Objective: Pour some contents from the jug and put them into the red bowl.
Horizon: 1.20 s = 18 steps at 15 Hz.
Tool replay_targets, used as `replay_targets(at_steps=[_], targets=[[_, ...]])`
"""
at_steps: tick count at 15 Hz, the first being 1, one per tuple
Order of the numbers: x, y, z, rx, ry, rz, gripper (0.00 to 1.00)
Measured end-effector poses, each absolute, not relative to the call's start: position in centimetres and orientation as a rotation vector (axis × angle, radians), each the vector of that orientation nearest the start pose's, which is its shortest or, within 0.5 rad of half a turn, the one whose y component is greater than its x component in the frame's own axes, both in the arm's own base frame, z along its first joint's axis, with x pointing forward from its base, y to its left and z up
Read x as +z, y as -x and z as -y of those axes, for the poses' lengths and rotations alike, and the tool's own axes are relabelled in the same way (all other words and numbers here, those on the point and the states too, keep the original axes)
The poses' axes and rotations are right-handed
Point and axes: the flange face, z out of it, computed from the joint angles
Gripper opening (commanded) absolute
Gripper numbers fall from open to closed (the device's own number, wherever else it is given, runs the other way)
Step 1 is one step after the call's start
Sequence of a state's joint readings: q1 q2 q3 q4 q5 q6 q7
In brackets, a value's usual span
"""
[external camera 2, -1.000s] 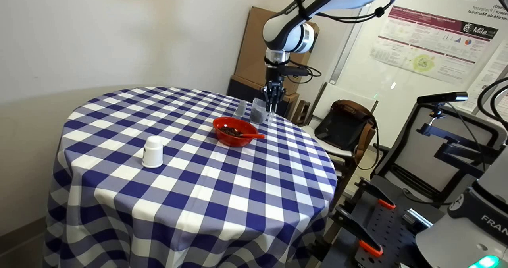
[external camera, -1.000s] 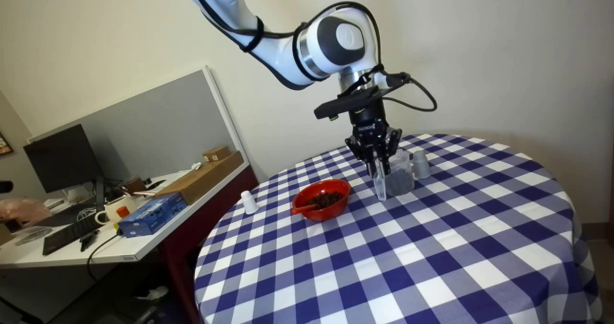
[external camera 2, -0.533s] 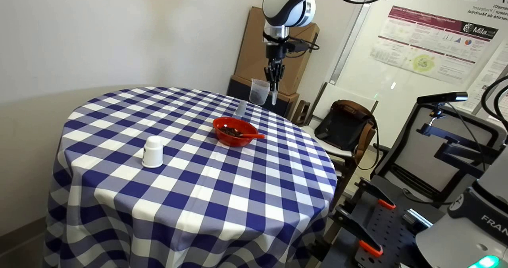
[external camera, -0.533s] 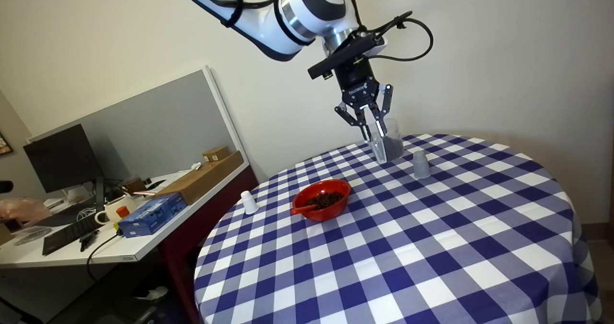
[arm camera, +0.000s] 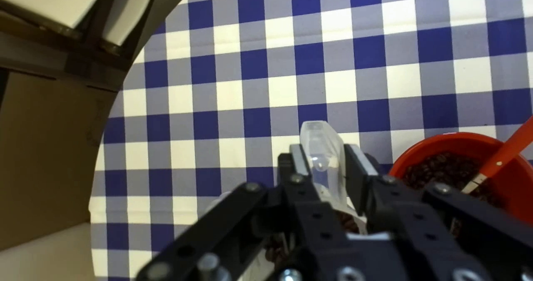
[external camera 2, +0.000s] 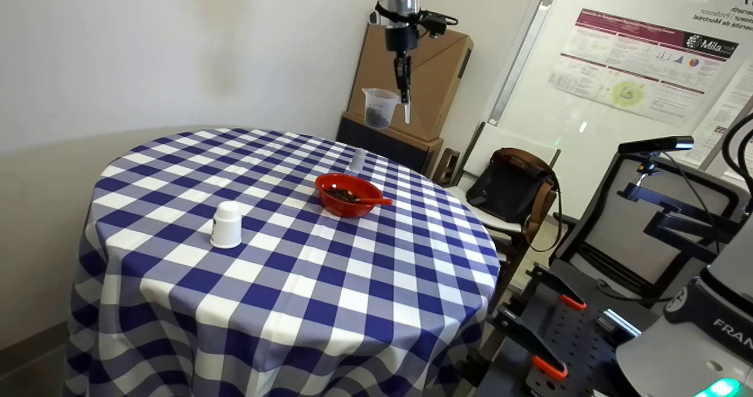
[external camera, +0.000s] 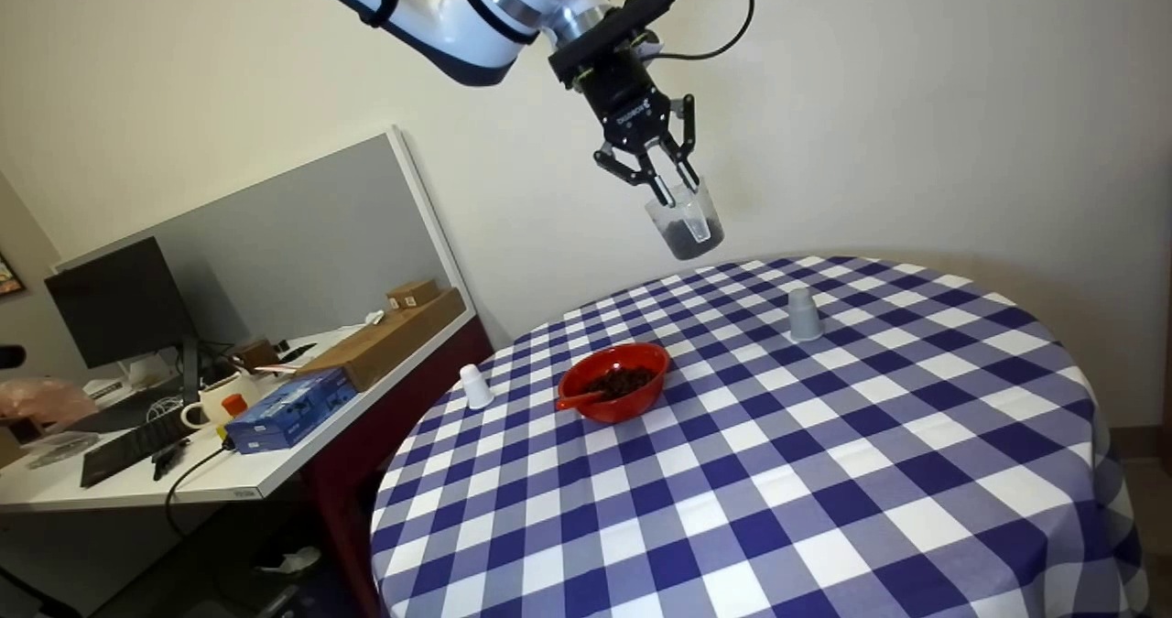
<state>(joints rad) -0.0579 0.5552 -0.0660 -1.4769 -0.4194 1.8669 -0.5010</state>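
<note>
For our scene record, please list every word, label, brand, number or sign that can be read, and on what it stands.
"Mila": poster.
"FRAN", cut off by picture edge: robot base.
"ROBOTIQ", very small: black housing above the fingers.
"Montréal", mirrored: glass panel; other words unclear.
Too small to read: poster's smaller print, blue box, desk-edge label.
None readable: jug, red bowl.

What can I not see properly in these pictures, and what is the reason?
Jug: wrist view, most of its body hidden behind the gripper.
Red bowl: wrist view, right side cut off by the picture edge.
Red-handled utensil: wrist view, handle end cut off by the right edge.
White object: in an exterior view, its dark marking curves out of sight.
Maroon-topped poster: in an exterior view, fine print too small to read.
</note>
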Motion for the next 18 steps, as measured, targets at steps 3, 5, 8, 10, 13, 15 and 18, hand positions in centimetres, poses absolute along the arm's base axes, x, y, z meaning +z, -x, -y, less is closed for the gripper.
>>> replay_targets(at_steps=[3, 5, 8, 10, 13, 15, 18], targets=[[36.5, -68.3, 7.9, 0.525, 3.268, 1.192, 0.12], [37.4, -68.2, 5.9, 0.553, 3.207, 1.366, 0.12], [38.2, -67.9, 3.6, 0.634, 3.127, 1.612, 0.12], [38.2, -67.5, 2.5, 0.71, 3.087, 1.763, 0.12], [37.7, -66.7, 1.2, 0.846, 3.04, 1.956, 0.12], [37.0, -66.1, 0.3, 0.939, 3.003, 2.074, 0.12], [35.6, -65.1, -0.9, 1.076, 2.925, 2.247, 0.12]])
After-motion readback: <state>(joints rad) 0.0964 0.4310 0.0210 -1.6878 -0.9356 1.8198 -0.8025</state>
